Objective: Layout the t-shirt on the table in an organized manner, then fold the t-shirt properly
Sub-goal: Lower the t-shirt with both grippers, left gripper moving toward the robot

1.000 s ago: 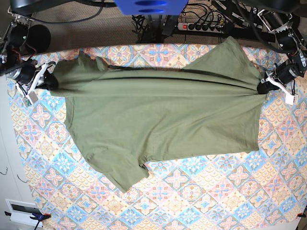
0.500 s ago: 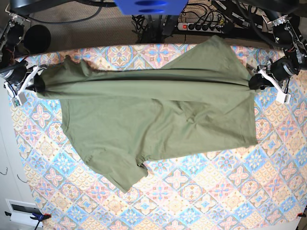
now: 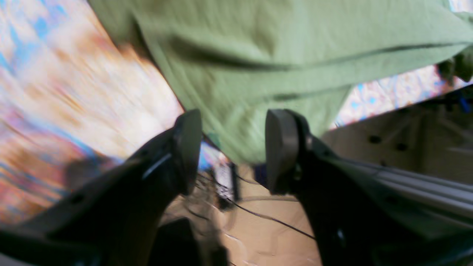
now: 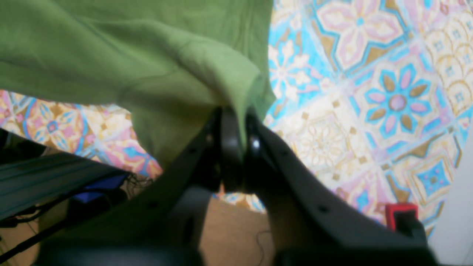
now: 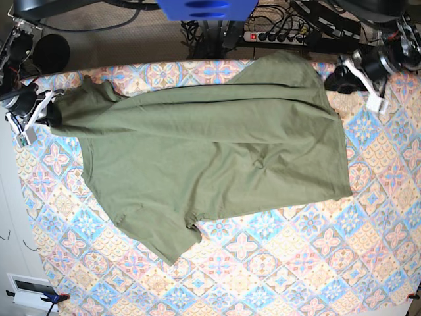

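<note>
The olive-green t-shirt (image 5: 217,151) lies spread across the patterned table (image 5: 296,263), rumpled along its far edge. In the base view my left gripper (image 5: 334,79) hovers at the shirt's far right corner. The left wrist view shows that gripper (image 3: 232,151) open, its fingers (image 3: 188,147) wide apart, with the t-shirt's (image 3: 258,55) edge just beyond the tips and not pinched. My right gripper (image 5: 56,113) is at the table's left edge. There the right gripper (image 4: 238,147) is shut on a bunched corner of the t-shirt (image 4: 129,55), lifted slightly above the table (image 4: 369,92).
A power strip with cables (image 5: 276,36) lies behind the table's far edge, beside a blue mount (image 5: 207,10). A red clamp (image 4: 401,214) grips the table's edge near my right gripper. A white box (image 5: 29,289) sits off the near left corner.
My left gripper opened, let go of the shirt's right edge and drew back toward the far right corner. The shirt's right side settled onto the table. The right gripper kept its hold.
</note>
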Available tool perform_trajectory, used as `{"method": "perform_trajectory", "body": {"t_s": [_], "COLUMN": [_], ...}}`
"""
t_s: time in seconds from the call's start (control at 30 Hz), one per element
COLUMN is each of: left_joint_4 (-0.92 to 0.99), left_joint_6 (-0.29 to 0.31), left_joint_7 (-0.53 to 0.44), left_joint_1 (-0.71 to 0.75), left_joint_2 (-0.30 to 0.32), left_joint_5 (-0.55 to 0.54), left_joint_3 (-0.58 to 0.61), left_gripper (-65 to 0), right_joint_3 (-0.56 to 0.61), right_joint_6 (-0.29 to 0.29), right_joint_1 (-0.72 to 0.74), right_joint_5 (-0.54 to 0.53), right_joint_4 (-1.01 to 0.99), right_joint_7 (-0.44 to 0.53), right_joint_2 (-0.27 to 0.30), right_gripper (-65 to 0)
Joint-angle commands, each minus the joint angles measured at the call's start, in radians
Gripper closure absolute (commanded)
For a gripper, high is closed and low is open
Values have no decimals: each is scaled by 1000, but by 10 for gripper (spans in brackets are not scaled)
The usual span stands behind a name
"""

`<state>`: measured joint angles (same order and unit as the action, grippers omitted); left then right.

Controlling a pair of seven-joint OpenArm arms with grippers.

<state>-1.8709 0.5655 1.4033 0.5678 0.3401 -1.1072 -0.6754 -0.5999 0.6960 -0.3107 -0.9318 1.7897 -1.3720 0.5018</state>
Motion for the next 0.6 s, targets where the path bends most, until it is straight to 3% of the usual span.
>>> {"method": "perform_trajectory", "body": {"t_s": [0.0, 0.17, 0.37, 0.57], "left_joint_4": [-16, -16, -14, -12], "left_joint_6": [1, -14, -29, -35], "left_joint_7": [-7, -7, -7, -7], "left_joint_1": [19, 44, 47, 93], "left_joint_2": [-8, -60, -111, -103], "left_joint_5": [-17, 3, 141, 144], "left_joint_3": [0, 115, 147, 167], "left_gripper": [-282, -285, -290, -382], "right_joint_3": [-9, -7, -9, -9], "right_joint_6": [2, 2, 2, 2], "right_joint_1": [5, 5, 5, 5], "right_joint_5": [-13, -13, -11, -11], "right_joint_4": [11, 9, 8, 8], "right_joint_7": [16, 16, 15, 15], "right_joint_2": [25, 10, -5, -5], "right_gripper": [-7, -7, -7, -7]}}
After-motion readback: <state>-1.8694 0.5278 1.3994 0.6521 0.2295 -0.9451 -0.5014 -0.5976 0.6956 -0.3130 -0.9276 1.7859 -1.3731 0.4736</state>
